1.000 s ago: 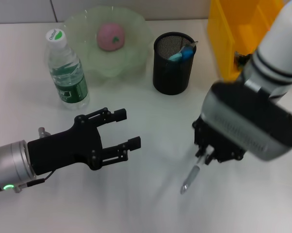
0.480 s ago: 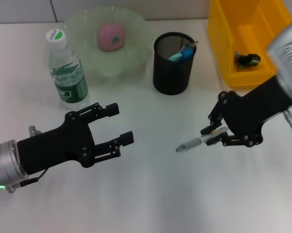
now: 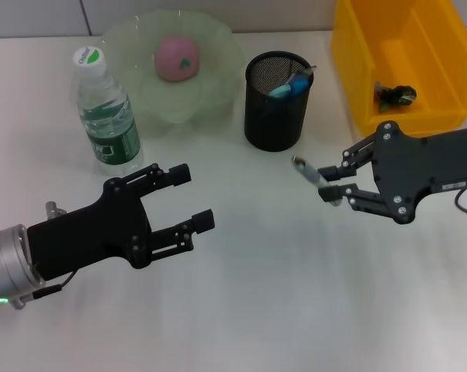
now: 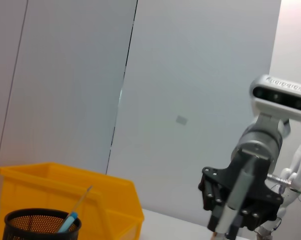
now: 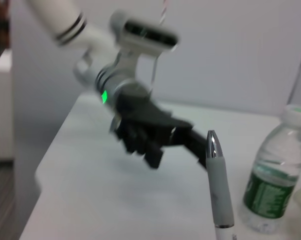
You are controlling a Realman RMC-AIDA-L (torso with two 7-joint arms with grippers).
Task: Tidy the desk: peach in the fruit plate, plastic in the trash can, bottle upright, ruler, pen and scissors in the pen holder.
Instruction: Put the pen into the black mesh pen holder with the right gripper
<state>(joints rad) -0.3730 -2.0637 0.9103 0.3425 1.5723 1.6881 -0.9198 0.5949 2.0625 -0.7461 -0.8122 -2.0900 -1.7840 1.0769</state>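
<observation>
My right gripper [image 3: 329, 184] is shut on a grey pen [image 3: 309, 173], held above the table just right of the black mesh pen holder [image 3: 276, 101], tip slanting toward it. Blue-handled items [image 3: 289, 85] stick out of the holder. The pen [image 5: 219, 197] is in the foreground of the right wrist view. My left gripper [image 3: 193, 198] hovers open and empty at the front left. The pink peach [image 3: 177, 58] lies in the green fruit plate [image 3: 218, 46]. The bottle [image 3: 105, 112] stands upright. Dark crumpled plastic [image 3: 395, 94] lies in the yellow trash can [image 3: 420, 39].
In the left wrist view the pen holder [image 4: 40, 225] and yellow trash can [image 4: 65, 190] stand beside the right gripper [image 4: 235, 210] farther off. The right wrist view shows the left gripper [image 5: 150, 135] and the bottle [image 5: 275, 195].
The right gripper has swung out from under the arm with the pen and lifted it toward the pen holder, turning it from pointing down to slanting up-left. The left gripper shifted slightly back.
</observation>
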